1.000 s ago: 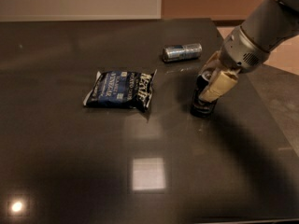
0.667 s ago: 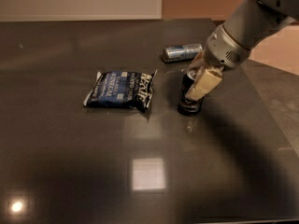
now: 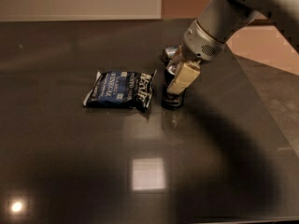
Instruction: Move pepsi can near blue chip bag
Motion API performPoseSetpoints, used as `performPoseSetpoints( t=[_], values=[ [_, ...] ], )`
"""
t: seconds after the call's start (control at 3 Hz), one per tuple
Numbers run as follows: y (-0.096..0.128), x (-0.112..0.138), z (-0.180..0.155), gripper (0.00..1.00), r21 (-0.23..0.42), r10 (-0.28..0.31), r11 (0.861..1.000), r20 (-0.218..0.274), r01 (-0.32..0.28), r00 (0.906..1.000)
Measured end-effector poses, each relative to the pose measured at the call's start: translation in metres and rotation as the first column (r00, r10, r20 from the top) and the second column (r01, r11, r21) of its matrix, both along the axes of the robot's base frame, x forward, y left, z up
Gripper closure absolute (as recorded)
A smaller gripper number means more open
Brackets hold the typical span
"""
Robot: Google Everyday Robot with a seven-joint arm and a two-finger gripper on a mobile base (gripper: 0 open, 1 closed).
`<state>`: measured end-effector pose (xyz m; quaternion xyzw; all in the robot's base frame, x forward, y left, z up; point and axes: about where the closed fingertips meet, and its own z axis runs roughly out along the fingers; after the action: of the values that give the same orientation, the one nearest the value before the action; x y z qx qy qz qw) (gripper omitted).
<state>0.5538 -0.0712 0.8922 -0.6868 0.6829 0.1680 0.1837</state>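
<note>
Centrally, in the camera view, a blue chip bag [image 3: 120, 90] lies flat on a dark, glossy table [image 3: 70, 162]. Its crinkled face is turned upward, with white lettering showing and its pale edges at either end.

Just beside the bag's right-hand end stands the pepsi can [image 3: 172, 96], a nearly black can that is upright and close to the bag. A narrow strip of table shows between the two. Whether the can's base rests on the table or sits barely above it cannot be told; a faint reflection of the can shows directly below it.

The gripper [image 3: 177, 77] is at the top of the can, on the side away from the bag, and is clamped on the can. One pale finger [image 3: 185, 74] slants down across the can's upper right flank, while the other finger is largely hidden behind the can.

The grey arm [image 3: 219, 22] rises from the gripper toward the upper right, away from the bag.

Behind the bag's right end, and partly hidden by the gripper, lies a silver can [image 3: 168, 54] of which only one end is visible.

Nearer the viewer than the bag, a square patch of light [image 3: 148, 174] is reflected in the table, and a small bright spot [image 3: 17, 206] glows toward the lower left corner.
</note>
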Motion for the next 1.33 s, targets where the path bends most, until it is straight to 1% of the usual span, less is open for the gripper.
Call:
performPoseSetpoints(
  t=[0.33,0.67,1.33],
  values=[
    [0.0131,0.0066,-0.0027,0.84,-0.025,0.024,0.999,-0.006,-0.024,0.9997],
    [0.0187,0.0092,-0.0053,0.6,-0.043,0.039,0.998,-0.015,-0.039,0.9991],
    [0.0202,0.0104,-0.0034,0.13,-0.041,0.038,0.998,-0.012,-0.039,0.9992]
  ],
)
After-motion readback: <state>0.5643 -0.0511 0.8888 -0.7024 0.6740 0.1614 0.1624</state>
